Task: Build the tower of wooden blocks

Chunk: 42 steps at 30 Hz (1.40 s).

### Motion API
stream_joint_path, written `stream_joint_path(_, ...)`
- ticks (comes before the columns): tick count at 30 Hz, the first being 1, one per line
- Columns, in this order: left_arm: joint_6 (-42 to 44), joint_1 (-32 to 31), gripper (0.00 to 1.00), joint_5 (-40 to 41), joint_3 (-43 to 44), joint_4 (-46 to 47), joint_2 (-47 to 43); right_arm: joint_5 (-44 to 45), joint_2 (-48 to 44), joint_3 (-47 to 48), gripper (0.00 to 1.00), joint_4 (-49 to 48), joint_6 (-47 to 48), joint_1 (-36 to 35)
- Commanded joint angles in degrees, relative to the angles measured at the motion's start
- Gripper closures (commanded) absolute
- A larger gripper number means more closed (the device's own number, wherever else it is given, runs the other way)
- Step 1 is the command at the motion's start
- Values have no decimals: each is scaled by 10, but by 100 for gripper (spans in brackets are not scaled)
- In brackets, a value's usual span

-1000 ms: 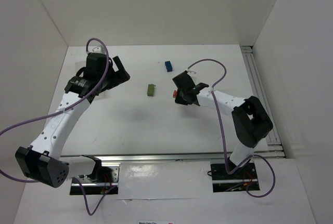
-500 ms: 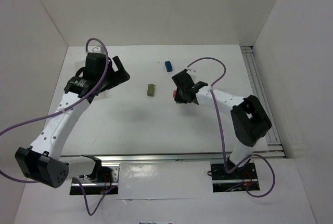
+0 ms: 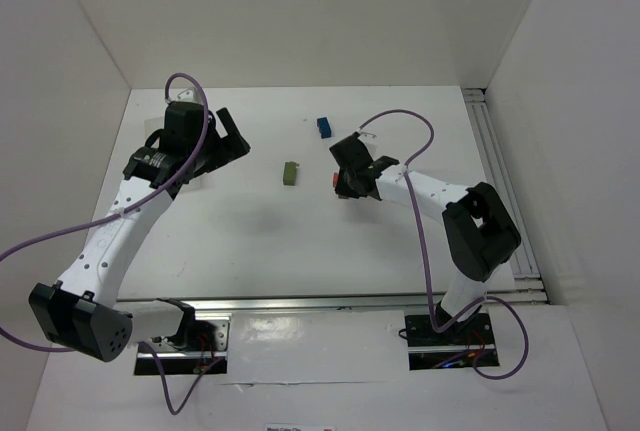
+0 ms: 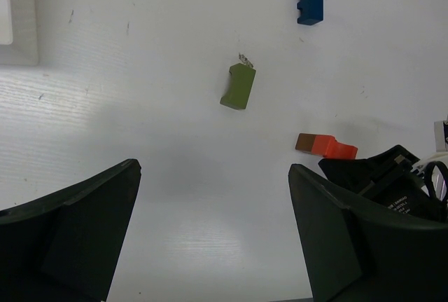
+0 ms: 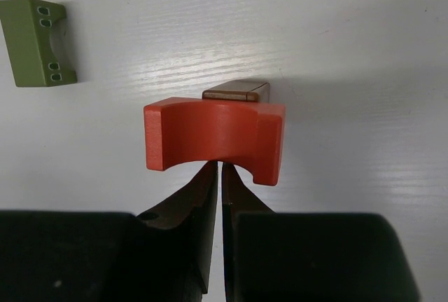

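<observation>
So the left arm (image 3: 118, 226) is hanging over the far-left part of the counter (image 3: 300, 241) with its jaws standing wide open and gripping nothing; its wrist view is looking down between the two dark fingers (image 4: 70, 232) at the counter and the blocks. The right arm (image 3: 432, 193) is reaching in toward the middle, and its jaws are sitting fully closed, tip against tip; they're not clamping anything, the tips are just poking at the hollow of the red block (image 5: 215, 139), an arch-shaped piece lying flat with its curve facing the jaws; I can't tell if they're actually touching it or stopping just short. A brown-orange block (image 5: 236, 92) is sitting right under the red one, and it's looking like the two are touching. The olive green block (image 3: 289, 172) is lying by itself to the left of that pair, clearly apart from them, showing small holes on its face in the right wrist view; the blue block (image 3: 323, 127) is sitting further back, well apart from the green one and from the red pair. As far as I can tell, all but the red one are lying on the counter. A white tray (image 4: 21, 53) is peeking in at the top-left corner of the left wrist view.
</observation>
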<state>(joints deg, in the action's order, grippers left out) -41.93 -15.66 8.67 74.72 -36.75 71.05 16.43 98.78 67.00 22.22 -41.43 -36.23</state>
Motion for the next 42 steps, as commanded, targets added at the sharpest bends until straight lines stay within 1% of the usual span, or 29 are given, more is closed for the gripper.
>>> stream_joint_path(1,18,4,0,-1,2,20,-12,22,4,26,87,-7,2,-3)
stream_joint_path(18,18,4,0,-1,-4,20,-6,27,4,31,87,5,2,-9)
stream_joint_path(25,18,4,0,-1,-4,20,-12,22,-50,37,86,37,-3,-37)
stream_joint_path(29,23,4,0,-1,-4,20,-12,43,-98,31,84,63,-3,-43)
stream_joint_path(33,23,4,0,-1,-4,20,-12,64,-123,31,79,70,-3,-36)
stream_joint_path(34,23,4,0,-1,-4,20,-12,64,-129,31,79,70,-3,-31)
stream_joint_path(38,23,10,0,-1,-4,20,-6,76,-123,46,74,82,14,-24)
stream_joint_path(40,23,17,0,-1,-4,20,-6,86,-112,52,67,87,20,-18)
stream_joint_path(42,28,24,0,-1,-4,15,-6,81,-106,52,56,87,21,-2)
